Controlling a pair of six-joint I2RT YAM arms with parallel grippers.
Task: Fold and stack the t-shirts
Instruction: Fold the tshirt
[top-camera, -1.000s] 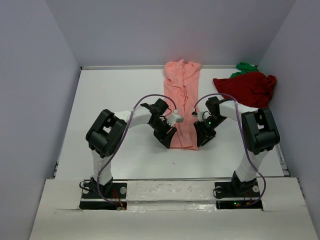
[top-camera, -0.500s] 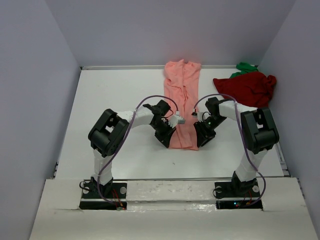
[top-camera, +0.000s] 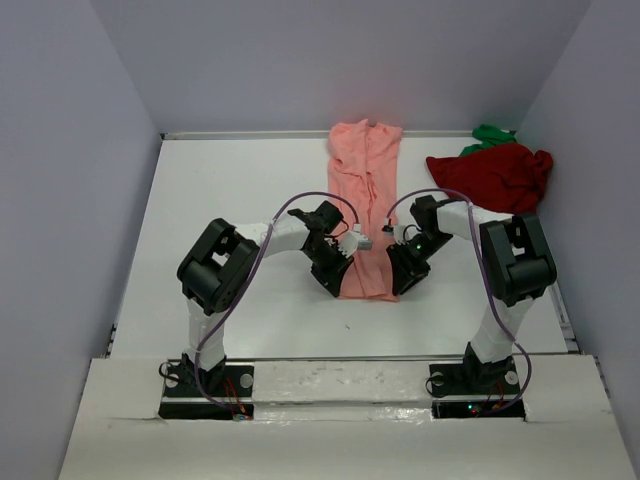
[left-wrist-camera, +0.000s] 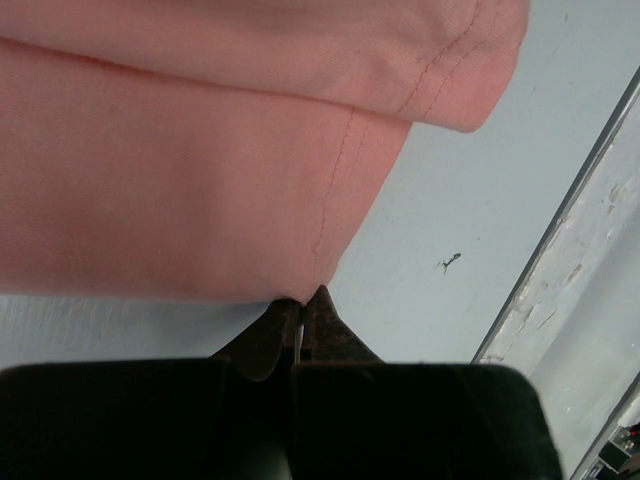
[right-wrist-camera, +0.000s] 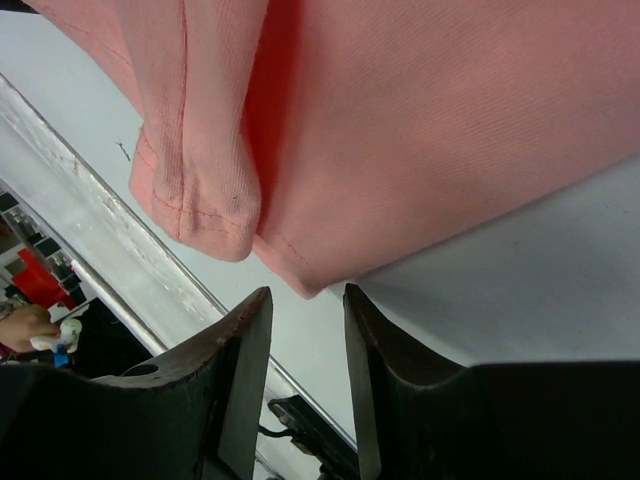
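The salmon-pink t-shirt (top-camera: 365, 190) lies folded into a long strip down the table's middle. My left gripper (top-camera: 338, 284) is at its near left corner. In the left wrist view the gripper (left-wrist-camera: 300, 305) is shut, and the tips pinch the very corner of the hem (left-wrist-camera: 318, 270). My right gripper (top-camera: 402, 281) is at the near right corner. In the right wrist view it (right-wrist-camera: 307, 292) is open, and the shirt's corner (right-wrist-camera: 305, 280) hangs just above the gap. The dark red t-shirt (top-camera: 495, 175) lies crumpled at the back right. The green one (top-camera: 490, 133) peeks out behind it.
Walls enclose the white table (top-camera: 230, 190) on three sides. The raised white front ledge (top-camera: 340, 375) runs close on the near side of both grippers. It shows as a strip in the left wrist view (left-wrist-camera: 590, 250).
My left gripper has gone from open to shut at the shirt's near left corner. The right gripper's jaws have narrowed a little around the near right corner. The shirts have not moved.
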